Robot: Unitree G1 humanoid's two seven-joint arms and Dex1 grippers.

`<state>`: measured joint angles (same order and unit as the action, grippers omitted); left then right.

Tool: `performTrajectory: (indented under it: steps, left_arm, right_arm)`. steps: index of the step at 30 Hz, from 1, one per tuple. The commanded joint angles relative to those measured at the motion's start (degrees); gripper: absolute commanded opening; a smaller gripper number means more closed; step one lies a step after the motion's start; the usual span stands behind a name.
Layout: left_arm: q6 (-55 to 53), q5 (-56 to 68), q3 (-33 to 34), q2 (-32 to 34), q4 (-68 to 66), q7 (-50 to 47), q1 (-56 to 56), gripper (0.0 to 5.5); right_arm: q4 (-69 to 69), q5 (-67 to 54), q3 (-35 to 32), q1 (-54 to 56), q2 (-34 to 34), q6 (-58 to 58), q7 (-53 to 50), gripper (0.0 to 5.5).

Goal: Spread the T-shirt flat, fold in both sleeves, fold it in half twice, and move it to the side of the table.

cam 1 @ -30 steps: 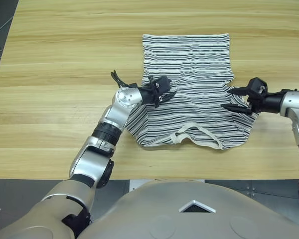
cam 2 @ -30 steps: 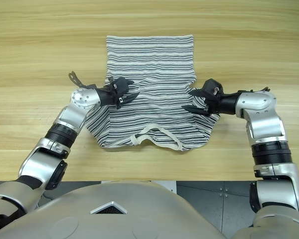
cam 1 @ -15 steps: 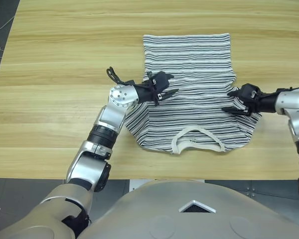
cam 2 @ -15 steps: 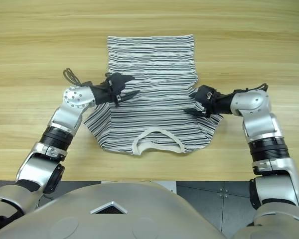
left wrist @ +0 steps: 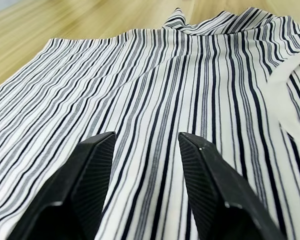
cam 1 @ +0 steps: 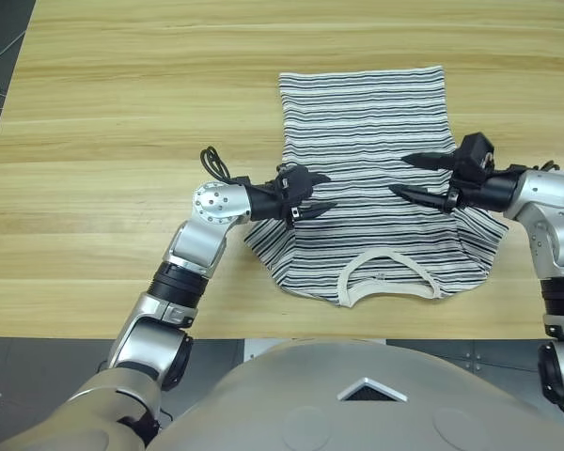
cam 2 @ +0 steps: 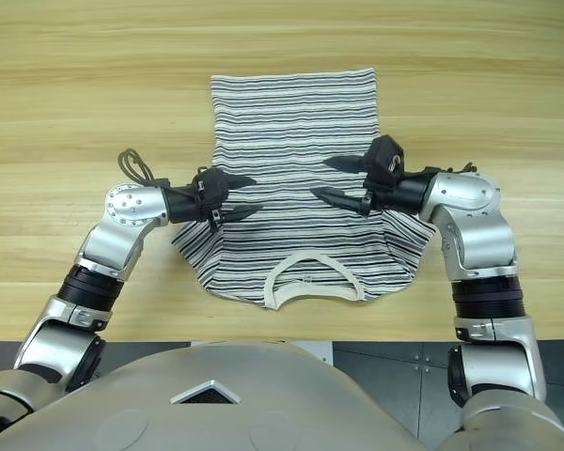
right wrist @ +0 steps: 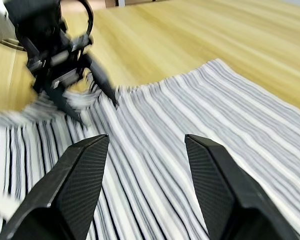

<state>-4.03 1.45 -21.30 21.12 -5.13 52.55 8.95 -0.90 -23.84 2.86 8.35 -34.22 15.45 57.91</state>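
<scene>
Wooden table (cam 1: 122, 94) bears striped T-shirt (cam 1: 367, 122), sleeves seemingly tucked in.

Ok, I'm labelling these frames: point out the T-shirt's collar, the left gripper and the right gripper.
T-shirt's collar (cam 1: 385, 252), left eye view, far arc of the white band.
left gripper (cam 1: 331, 191), left eye view, between its open jaws.
right gripper (cam 1: 398, 176), left eye view, between its open jaws.
</scene>
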Motion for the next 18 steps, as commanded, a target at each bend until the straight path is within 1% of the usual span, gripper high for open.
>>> performTrajectory:
  steps: [1,3,5,7,8,10,13,18]
  left_arm:
    - [-3.2,1.22,0.97,0.72,6.02,-2.22,-5.27,2.34]
    - [-5.21,1.8,1.58,1.31,9.93,-3.33,-8.37,2.34]
    - [-8.32,3.07,1.86,3.3,15.34,-3.28,-13.18,2.34]
    - [-9.78,3.99,2.26,7.02,19.54,-1.81,-17.97,2.34]
    - [-9.46,4.11,2.86,9.02,19.46,-0.94,-19.39,2.34]
    - [-8.86,4.03,4.62,11.67,16.3,-0.67,-19.87,2.34]
    - [-7.46,3.0,5.66,13.29,11.07,-1.16,-18.57,2.34]
    - [-3.83,-0.02,4.69,13.27,2.2,-3.33,-16.17,2.34]
  right_arm:
    - [-2.28,-2.61,-4.83,3.23,3.52,2.32,-6.92,2.8]
    - [-2.7,-2.36,-5.32,3.11,3.89,2.33,-8.37,2.8]
    - [-2.39,-1.92,-6.17,3.51,5.06,2.15,-11.16,2.8]
    - [-2.6,-1.94,-6.69,3.56,5.93,2.17,-12.9,2.8]
    - [-3.01,-2.19,-6.86,3.35,6.25,2.31,-13.38,2.8]
    - [-3.51,-2.5,-6.87,3.34,6.81,2.58,-14.08,2.8]
    - [-4.4,-3.02,-7.0,3.81,7.84,2.82,-15.05,2.8]
    - [-7.61,-4.76,-8.61,3.06,10.05,2.33,-17.34,2.8]
